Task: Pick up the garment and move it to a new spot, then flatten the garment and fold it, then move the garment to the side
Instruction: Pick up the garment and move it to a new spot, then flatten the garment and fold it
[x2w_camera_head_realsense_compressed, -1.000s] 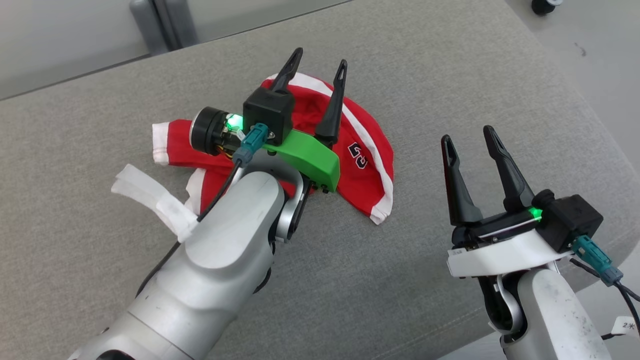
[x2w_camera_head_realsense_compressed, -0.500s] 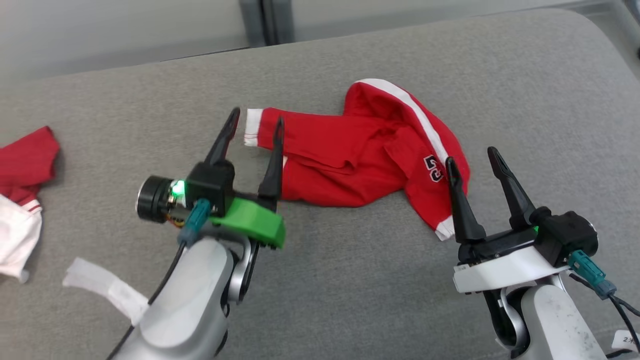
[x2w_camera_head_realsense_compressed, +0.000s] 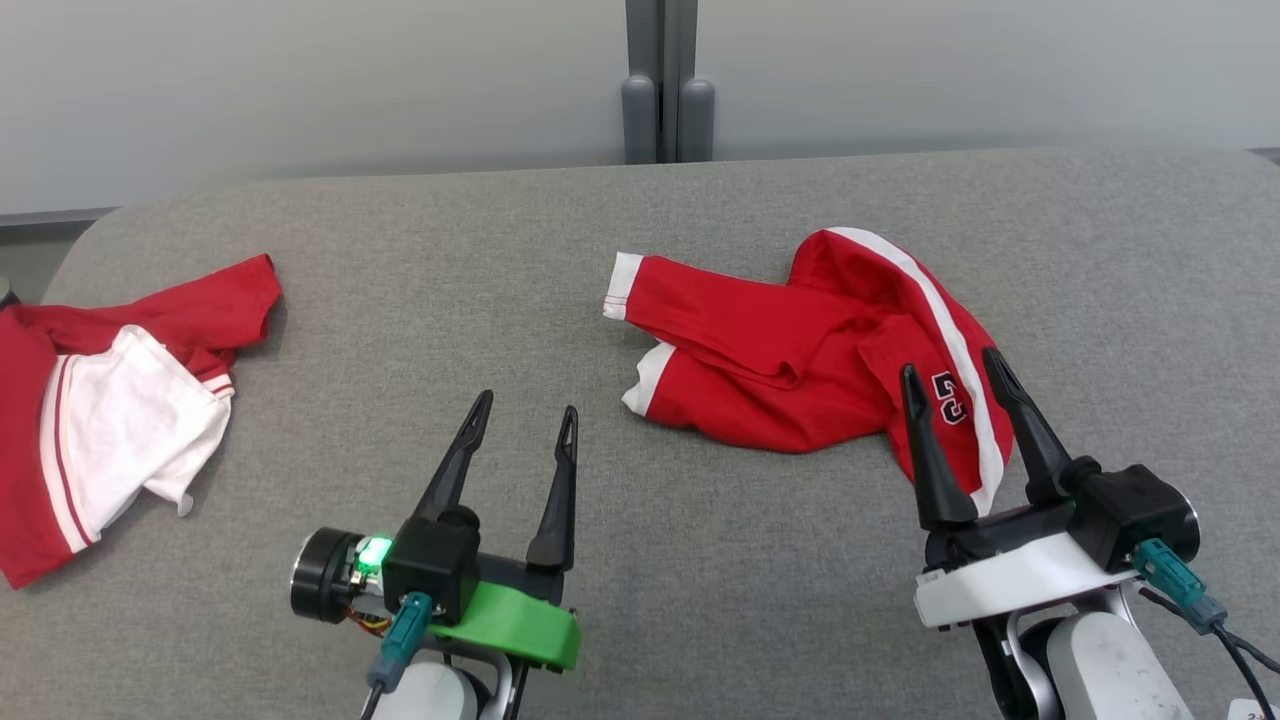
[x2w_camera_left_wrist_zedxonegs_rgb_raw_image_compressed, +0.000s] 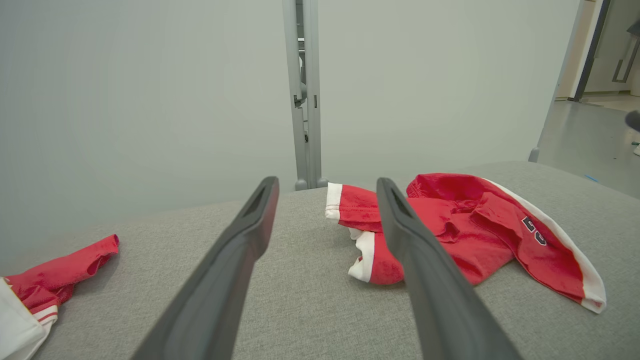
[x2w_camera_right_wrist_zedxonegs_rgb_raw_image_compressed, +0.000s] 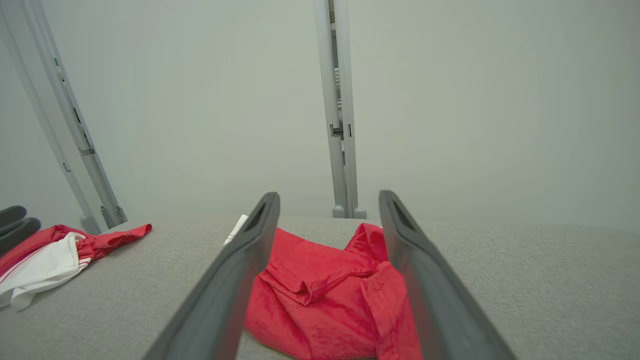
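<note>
Flattening seems the step in hand: the red garment lies bunched into folds on the grey worktop, right of centre. Both grippers hover empty with fingers spread, the left gripper short of the cloth and the right gripper near its numbered corner. Best to pinch opposite white hems and draw them apart, low and even. A second red-and-white garment lies at the far left, probably too far off to snag.
</note>
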